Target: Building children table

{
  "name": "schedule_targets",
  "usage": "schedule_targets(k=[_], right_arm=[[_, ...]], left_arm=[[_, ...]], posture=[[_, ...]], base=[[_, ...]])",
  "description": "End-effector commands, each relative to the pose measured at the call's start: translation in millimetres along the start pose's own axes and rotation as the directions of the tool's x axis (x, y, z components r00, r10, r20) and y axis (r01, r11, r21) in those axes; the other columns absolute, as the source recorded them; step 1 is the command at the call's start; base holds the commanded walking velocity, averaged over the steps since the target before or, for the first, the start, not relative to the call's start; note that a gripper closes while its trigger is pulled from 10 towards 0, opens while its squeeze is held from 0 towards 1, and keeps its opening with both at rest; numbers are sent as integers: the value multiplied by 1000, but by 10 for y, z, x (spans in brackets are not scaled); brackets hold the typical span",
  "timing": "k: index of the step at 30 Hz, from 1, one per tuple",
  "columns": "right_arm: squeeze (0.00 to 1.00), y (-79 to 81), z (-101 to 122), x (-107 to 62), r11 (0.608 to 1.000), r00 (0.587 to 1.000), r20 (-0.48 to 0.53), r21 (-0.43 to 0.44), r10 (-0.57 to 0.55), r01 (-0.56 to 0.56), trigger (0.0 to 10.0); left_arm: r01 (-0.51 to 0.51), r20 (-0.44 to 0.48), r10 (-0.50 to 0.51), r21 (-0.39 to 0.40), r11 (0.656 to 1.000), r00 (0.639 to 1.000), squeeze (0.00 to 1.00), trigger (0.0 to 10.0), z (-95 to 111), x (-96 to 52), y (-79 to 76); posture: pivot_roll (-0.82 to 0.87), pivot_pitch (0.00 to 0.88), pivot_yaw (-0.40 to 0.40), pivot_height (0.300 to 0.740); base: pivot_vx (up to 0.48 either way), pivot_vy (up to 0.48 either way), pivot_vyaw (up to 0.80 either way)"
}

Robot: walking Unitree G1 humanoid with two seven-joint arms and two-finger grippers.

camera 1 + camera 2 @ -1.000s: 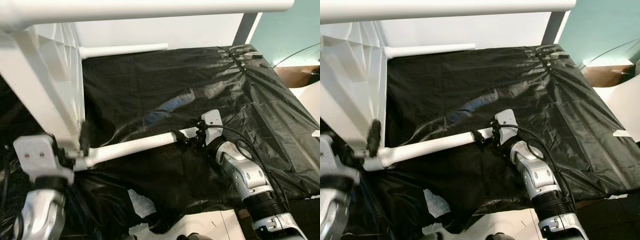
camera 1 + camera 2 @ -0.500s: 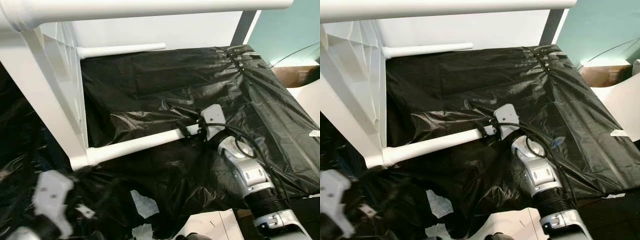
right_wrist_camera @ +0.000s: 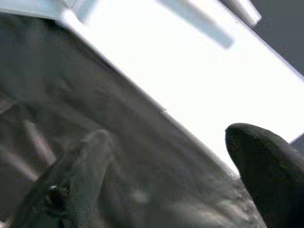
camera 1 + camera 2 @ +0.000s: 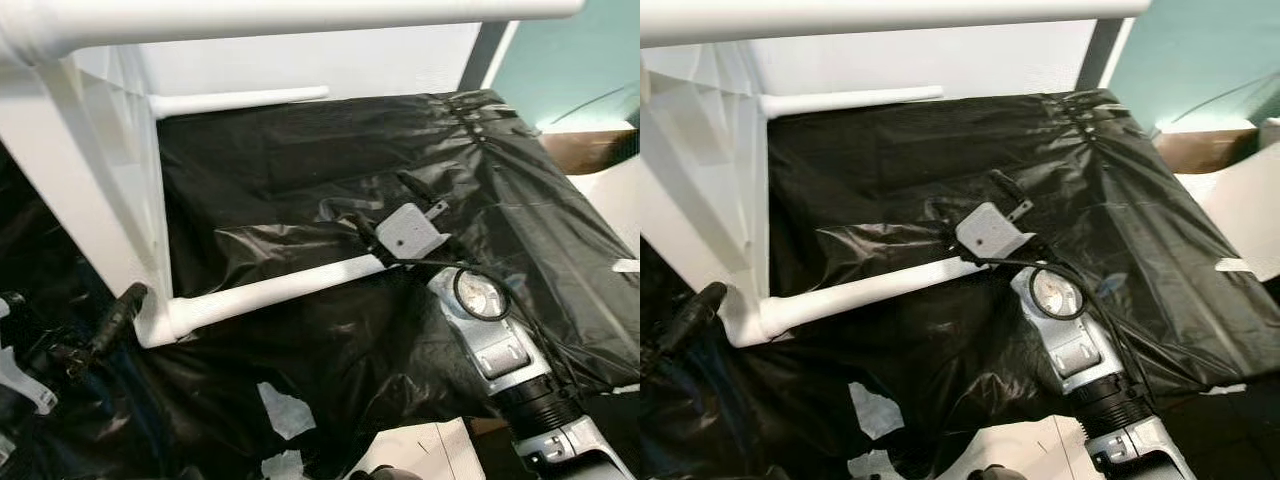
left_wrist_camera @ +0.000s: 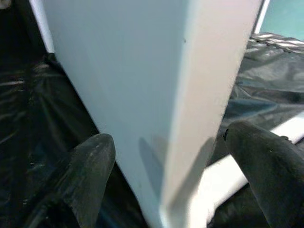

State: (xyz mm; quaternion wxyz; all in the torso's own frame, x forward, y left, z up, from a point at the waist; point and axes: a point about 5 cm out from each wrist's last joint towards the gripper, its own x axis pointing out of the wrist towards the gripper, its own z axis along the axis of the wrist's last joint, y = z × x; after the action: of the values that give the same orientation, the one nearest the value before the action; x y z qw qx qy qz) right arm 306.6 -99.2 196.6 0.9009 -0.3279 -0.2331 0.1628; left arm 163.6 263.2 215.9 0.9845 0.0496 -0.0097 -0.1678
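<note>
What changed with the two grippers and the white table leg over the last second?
The left gripper let go of the joint where the near white leg meets the table frame, dropped away, and now sits open just beside that corner. The right gripper released the leg's far end, opened and turned upward above it. The leg, the frame and the black plastic sheet stayed where they were.

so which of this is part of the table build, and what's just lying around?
Job:
- white flat table panel
- white round table leg joined at its corner
- second white leg
- left gripper
- right gripper

Lying about:
- black plastic sheeting
- white paper scraps
</note>
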Motion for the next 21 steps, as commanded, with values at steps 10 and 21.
schedule_targets(k=[10, 21], right_arm=[[0, -41, 280, -135, 936, 971, 239, -346, 26, 60, 10000], [0, -56, 235, -167, 917, 967, 254, -392, 34, 71, 10000]], left_arm=[[92, -56, -91, 29, 995, 994, 0, 10000, -37, 158, 69], [118, -185, -108, 47, 992, 977, 0, 10000, -105, -119, 143]], posture=[[80, 99, -37, 740], [88, 106, -44, 740]], base=[[0, 0, 0], [0, 0, 0]])
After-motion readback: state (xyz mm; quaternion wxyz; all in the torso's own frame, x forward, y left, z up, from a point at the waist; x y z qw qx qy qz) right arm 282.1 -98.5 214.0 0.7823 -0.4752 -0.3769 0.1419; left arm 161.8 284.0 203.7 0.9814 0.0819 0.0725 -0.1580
